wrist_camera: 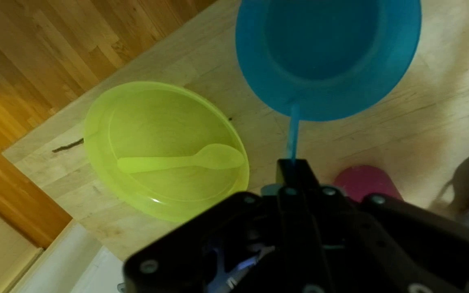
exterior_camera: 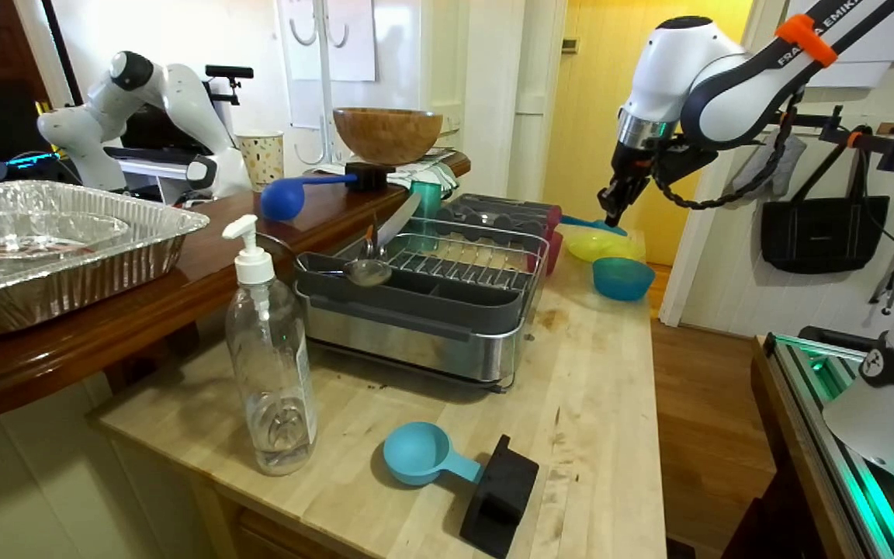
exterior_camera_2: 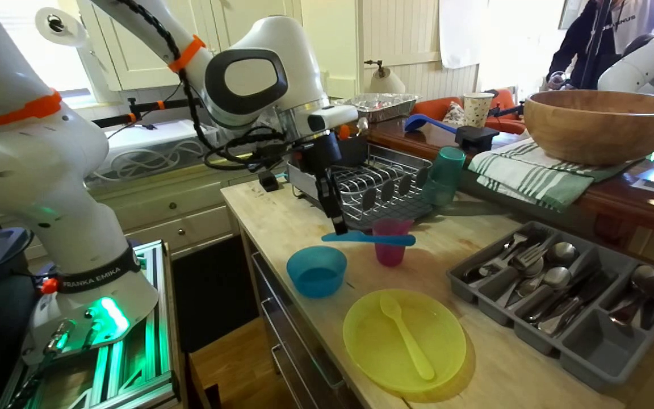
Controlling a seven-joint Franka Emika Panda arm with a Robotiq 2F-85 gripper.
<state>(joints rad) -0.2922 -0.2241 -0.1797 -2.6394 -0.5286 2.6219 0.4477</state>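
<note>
My gripper (exterior_camera_2: 338,226) is shut on a blue plastic knife (exterior_camera_2: 369,238) and holds it level above the table. The knife shows edge-on in the wrist view (wrist_camera: 293,134), its end over the blue bowl (wrist_camera: 328,93). The bowl (exterior_camera_2: 317,271) stands empty near the table edge. A yellow plate (exterior_camera_2: 372,363) with a yellow spoon (exterior_camera_2: 409,338) lies beside it; the plate also shows in the wrist view (wrist_camera: 157,110). A pink cup (exterior_camera_2: 389,255) stands partly behind the knife in an exterior view. The cup is partly hidden by my gripper in the wrist view (wrist_camera: 364,181).
A dish rack (exterior_camera: 416,341) and a teal cup (exterior_camera_2: 443,176) stand along the raised counter. A grey cutlery tray (exterior_camera_2: 605,352) holds several utensils. A soap bottle (exterior_camera: 272,373) and a light-blue scoop (exterior_camera: 420,454) are at the table's other end. A wooden bowl (exterior_camera_2: 605,125) sits on the counter.
</note>
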